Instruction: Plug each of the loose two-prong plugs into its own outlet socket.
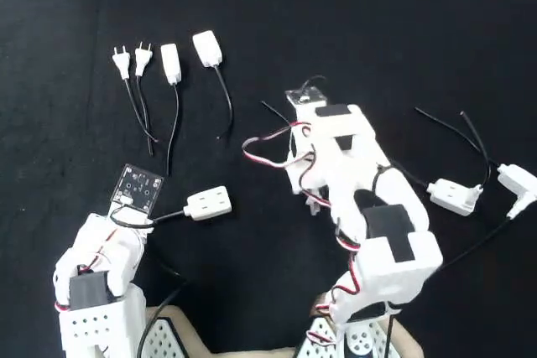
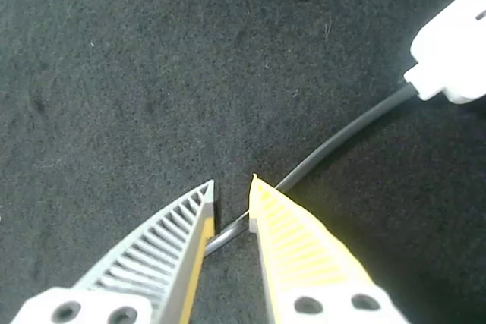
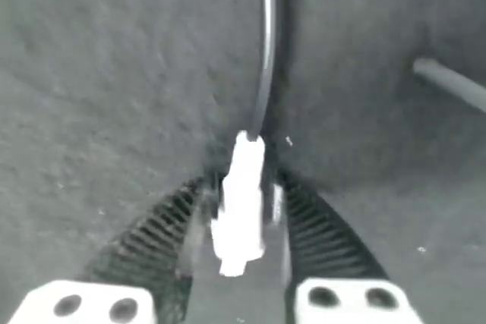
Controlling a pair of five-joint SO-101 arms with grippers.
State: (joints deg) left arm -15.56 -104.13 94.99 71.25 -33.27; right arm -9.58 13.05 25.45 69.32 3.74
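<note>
Holding narrow left fingers part open over cord (image 2: pixel 334 146) of outlet socket (image 2: pixel 456 43), likely to anchor it; straddling white plug (image 3: pixel 241 202) with right fingers (image 3: pixel 319 233), likely for carrying over.

Seven o'clock, the white printed-plastic left arm (image 1: pixel 117 253), black servo block (image 1: pixel 88 288) inside; five o'clock, the white printed-plastic right arm (image 1: pixel 357 144), black servos (image 1: pixel 388 224), red-white-black wires (image 1: pixel 260 142) looping out. Left gripper (image 2: pixel 231 185): one pale grey ribbed finger (image 2: pixel 163 240), one yellow ribbed finger (image 2: pixel 292 240). Right gripper (image 3: pixel 241 180): dark ribbed fingers (image 3: pixel 326 240), white screw-holed bases (image 3: pixel 345 297).

Plug (image 1: pixel 143 57) just left of socket (image 1: pixel 170 63), on table (image 1: pixel 377 39)
</note>
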